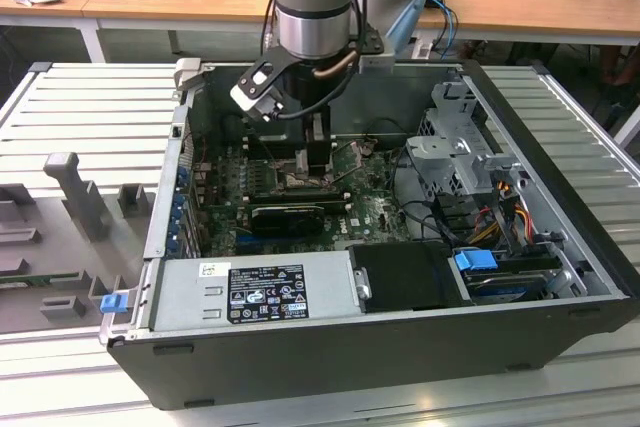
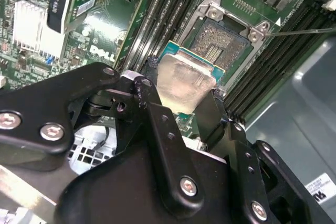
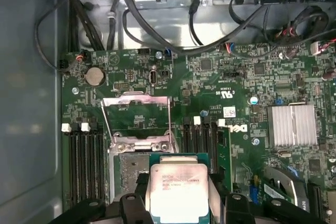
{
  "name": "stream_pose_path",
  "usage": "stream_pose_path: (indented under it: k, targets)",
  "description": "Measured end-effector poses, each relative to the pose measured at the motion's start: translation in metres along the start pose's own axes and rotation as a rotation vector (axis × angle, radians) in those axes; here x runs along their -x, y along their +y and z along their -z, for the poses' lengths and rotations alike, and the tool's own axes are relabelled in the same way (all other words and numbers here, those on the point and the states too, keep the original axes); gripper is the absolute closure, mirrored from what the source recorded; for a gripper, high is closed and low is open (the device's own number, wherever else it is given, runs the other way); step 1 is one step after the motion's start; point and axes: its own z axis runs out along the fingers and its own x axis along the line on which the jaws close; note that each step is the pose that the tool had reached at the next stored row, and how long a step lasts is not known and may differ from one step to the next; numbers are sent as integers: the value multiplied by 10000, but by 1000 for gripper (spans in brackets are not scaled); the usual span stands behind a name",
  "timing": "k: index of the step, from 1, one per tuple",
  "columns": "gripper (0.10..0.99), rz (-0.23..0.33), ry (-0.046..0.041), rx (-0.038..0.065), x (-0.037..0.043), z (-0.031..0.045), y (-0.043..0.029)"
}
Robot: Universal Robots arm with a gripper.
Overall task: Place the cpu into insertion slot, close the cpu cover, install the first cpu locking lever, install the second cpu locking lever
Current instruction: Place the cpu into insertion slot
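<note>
The black claw (image 2: 184, 97) is clamping the cpu (image 2: 185, 80) by two opposite edges, with its silver top facing up. The chip is hanging partly over the insertion slot (image 2: 220, 45), whose contact field is lying bare. In the first wrist view, the cpu cover (image 3: 136, 114) is standing raised open beside the slot. The open computer case (image 1: 300, 357) is sitting in the middle of the ribbed desk (image 1: 90, 107).
</note>
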Motion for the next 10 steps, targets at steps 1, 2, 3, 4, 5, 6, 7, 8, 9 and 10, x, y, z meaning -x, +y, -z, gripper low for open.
stream_pose_path:
  k: [1, 2, 3, 4, 5, 6, 7, 8, 9, 10]
  targets:
    - [557, 5, 0, 0, -3, -18, -3]
    - [557, 24, 4, -2, -13, -39, -6]
    - [557, 58, 16, -2, -22, -54, -7]
    - [557, 103, 27, -4, -35, -73, -10]
    - [557, 128, 33, -4, -45, -88, -12]
    - [557, 149, 37, -4, -51, -104, -16]
    - [557, 172, 37, -6, -63, -123, -20]
    - [557, 196, 38, -8, -79, -141, -24]
    - [557, 203, 40, -7, -89, -146, -25]
    - [557, 208, 40, -7, -101, -151, -26]
